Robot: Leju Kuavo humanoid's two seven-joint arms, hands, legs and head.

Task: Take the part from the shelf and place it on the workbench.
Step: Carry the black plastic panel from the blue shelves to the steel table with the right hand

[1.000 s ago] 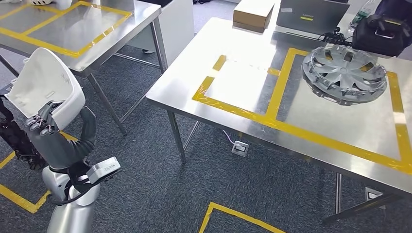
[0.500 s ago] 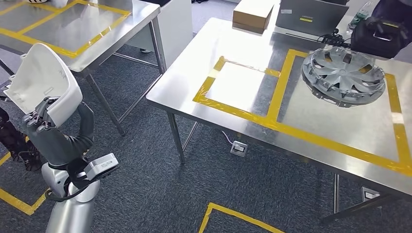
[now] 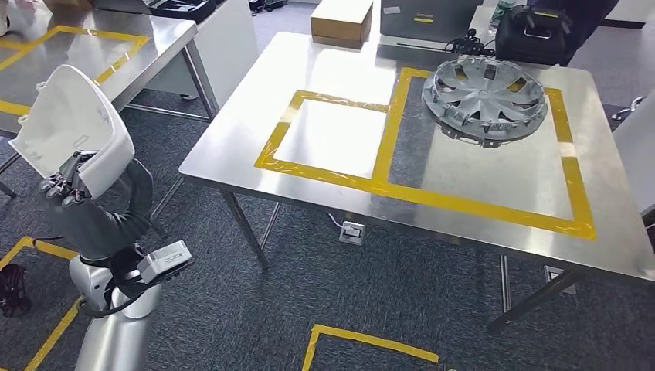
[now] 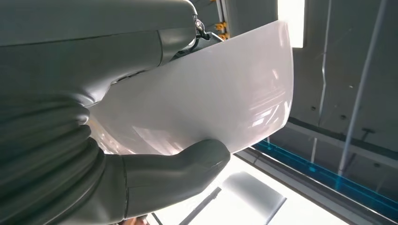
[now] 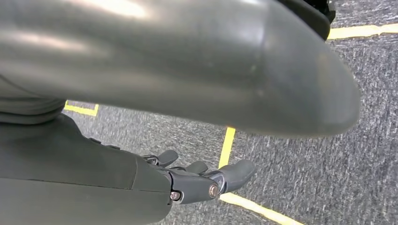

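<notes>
The part is a white curved plastic shell point(image 3: 73, 127), held up at the far left of the head view by my left hand point(image 3: 66, 185), whose dark fingers grip its lower edge. In the left wrist view the shell point(image 4: 211, 93) lies across the hand, with the thick grey thumb point(image 4: 178, 173) pressed on its rim. The steel workbench point(image 3: 255, 100) stands ahead and to the right, marked with two yellow-taped squares; the left square point(image 3: 332, 139) is bare. My right hand point(image 5: 197, 180) hangs over the carpet, fingers loosely stretched, holding nothing.
A silver wheel cover point(image 3: 484, 99) lies in the workbench's right square. A cardboard box point(image 3: 341, 19) and a black bag point(image 3: 537, 35) sit along its far edge. Another steel table point(image 3: 100, 46) stands behind the shell. Yellow tape point(image 3: 371, 344) marks the carpet.
The whole picture has shifted left and the workbench now sits more centred: the camera has turned. My left hand still holds the shell in the same raised pose.
</notes>
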